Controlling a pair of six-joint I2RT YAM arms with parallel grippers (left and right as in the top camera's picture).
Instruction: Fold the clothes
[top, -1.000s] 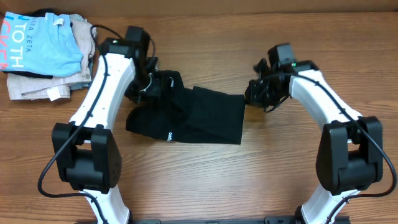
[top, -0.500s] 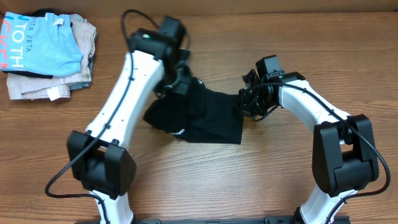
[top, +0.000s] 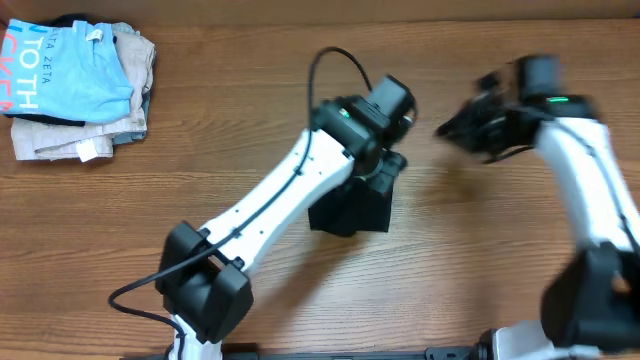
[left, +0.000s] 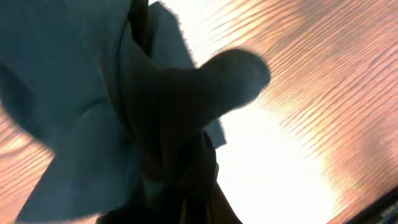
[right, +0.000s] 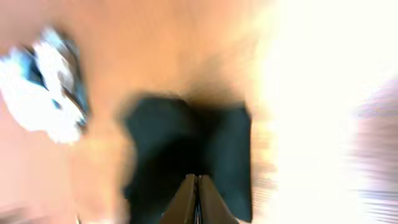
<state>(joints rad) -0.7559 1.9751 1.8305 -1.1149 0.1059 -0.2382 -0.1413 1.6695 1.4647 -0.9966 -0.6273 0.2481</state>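
The clothes are a black T-shirt bunched into a compact dark shape at mid-table. My left gripper is over its upper right corner and shut on the fabric. In the left wrist view the black cloth hangs bunched from the jaws and hides them. My right gripper is blurred, up and to the right of the shirt, apart from it. Its fingers are pressed together with nothing between them, and the black shirt lies on the table below them.
A stack of folded garments sits at the far left back corner: a light blue lettered shirt on top of beige ones. The same stack is a blur at the left of the right wrist view. The left arm's cable loops above its wrist.
My left arm has swept to the right, carrying the shirt's left part over its right half. My right gripper has left the shirt's right edge and moved up and to the right.
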